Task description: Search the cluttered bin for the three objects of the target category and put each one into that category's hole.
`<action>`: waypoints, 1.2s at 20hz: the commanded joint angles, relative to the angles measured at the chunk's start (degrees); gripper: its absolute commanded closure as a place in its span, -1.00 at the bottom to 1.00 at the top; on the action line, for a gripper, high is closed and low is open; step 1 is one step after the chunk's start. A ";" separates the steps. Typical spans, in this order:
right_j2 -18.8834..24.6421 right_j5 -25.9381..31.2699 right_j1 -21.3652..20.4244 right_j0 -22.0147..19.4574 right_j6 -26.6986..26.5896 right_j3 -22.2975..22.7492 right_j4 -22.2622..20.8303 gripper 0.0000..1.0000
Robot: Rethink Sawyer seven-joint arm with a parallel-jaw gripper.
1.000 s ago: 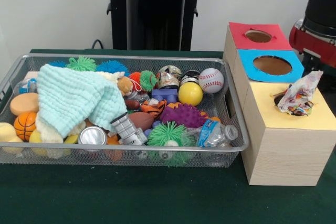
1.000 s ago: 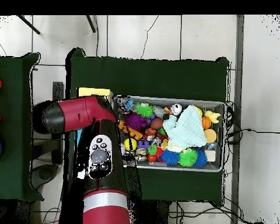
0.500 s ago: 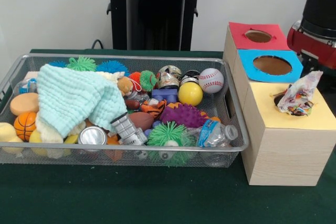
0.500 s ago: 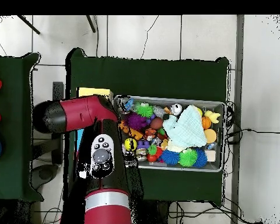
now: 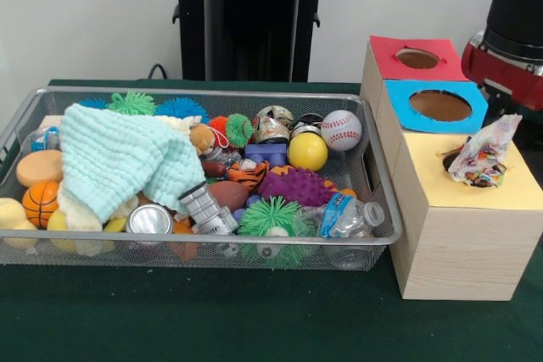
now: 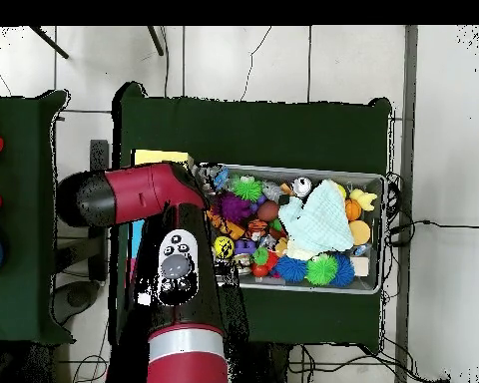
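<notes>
Green cloth (image 5: 254, 320) covers the table under the wire bin (image 5: 377, 209); end effector's state cannot be told.

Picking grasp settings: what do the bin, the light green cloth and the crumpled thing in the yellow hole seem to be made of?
The bin looks like silver wire mesh with a bright metal rim; its contents show through the walls. The light green cloth looks like soft, waffle-textured fabric, draped and folded. The crumpled thing looks like a thin printed plastic or foil wrapper, judging by its sharp creases, though I can't be sure.
</notes>
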 commanded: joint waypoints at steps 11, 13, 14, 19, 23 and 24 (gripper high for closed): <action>3.71 7.70 -4.85 -5.32 -5.80 4.31 0.51 1.00; 3.85 7.33 -4.74 -5.36 -5.68 4.47 0.35 1.00; 3.93 7.16 -4.66 -5.39 -5.62 4.49 0.23 1.00; 4.00 6.63 -4.08 -5.28 -5.29 4.20 -0.20 1.00; 4.00 5.93 -3.66 -5.26 -5.44 4.26 -0.58 1.00; 4.02 5.80 -3.65 -5.24 -5.46 4.41 -0.61 1.00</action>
